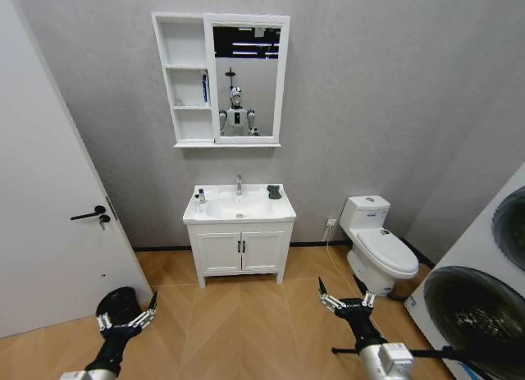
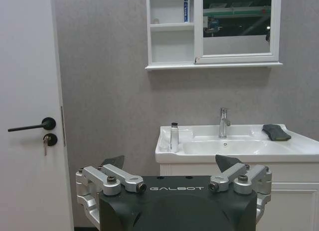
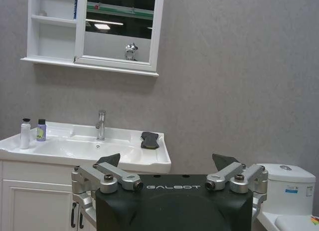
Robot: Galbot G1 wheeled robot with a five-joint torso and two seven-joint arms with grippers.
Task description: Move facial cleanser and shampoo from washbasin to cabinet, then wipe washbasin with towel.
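Both arms are held out level, well above the wooden floor, well short of the washbasin (image 1: 239, 209). The left gripper (image 1: 125, 317) and right gripper (image 1: 345, 299) are each holding their fingers spread apart, gripping nothing. Ahead of them, two small bottles (image 3: 31, 132) are standing at the basin's left end, the dark towel (image 1: 274, 192) lying at its right end. Higher up, the cabinet (image 1: 185, 80) is holding a blue-and-white tube (image 1: 205, 88) on its middle shelf.

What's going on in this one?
Nothing is being handled. The robot faces the washbasin from a distance, with its left hand and right hand open, well above the floor. Two bottles stand at the basin's left end, and the towel lies on its right corner. The cabinet has something blue on its middle shelf.
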